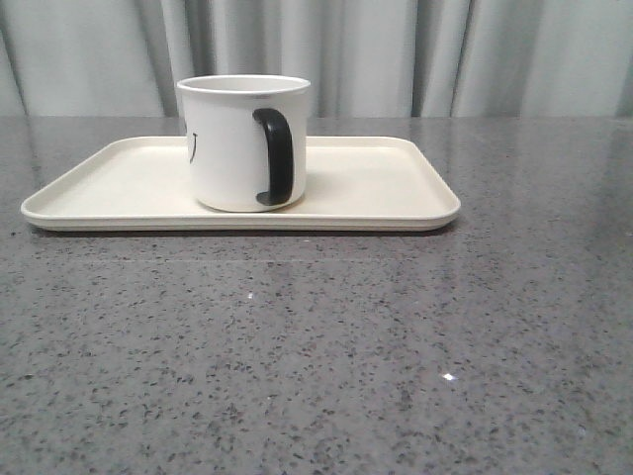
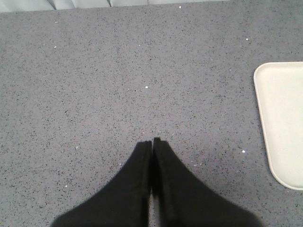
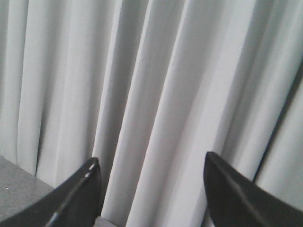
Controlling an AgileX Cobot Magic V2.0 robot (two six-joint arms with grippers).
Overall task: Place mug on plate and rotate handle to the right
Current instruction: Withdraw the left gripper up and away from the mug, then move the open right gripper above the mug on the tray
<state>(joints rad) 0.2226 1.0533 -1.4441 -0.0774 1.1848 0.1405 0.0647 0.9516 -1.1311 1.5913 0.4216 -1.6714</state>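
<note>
The white mug [image 1: 232, 148] stands upright on the cream plate [image 1: 386, 188], left of the plate's middle. Its black handle [image 1: 275, 156] faces the camera, slightly to the right. Part of the black face print shows on the mug's left side. Neither gripper shows in the front view. My left gripper [image 2: 152, 140] is shut and empty over bare grey table, with a corner of the plate [image 2: 281, 123] off to one side of it. My right gripper [image 3: 151, 161] is open and empty, raised and facing the curtain.
The grey speckled table [image 1: 316, 356] runs to a pale pleated curtain [image 1: 396, 49] at the back. The curtain [image 3: 156, 85] fills the right wrist view, with a small corner of table at one edge.
</note>
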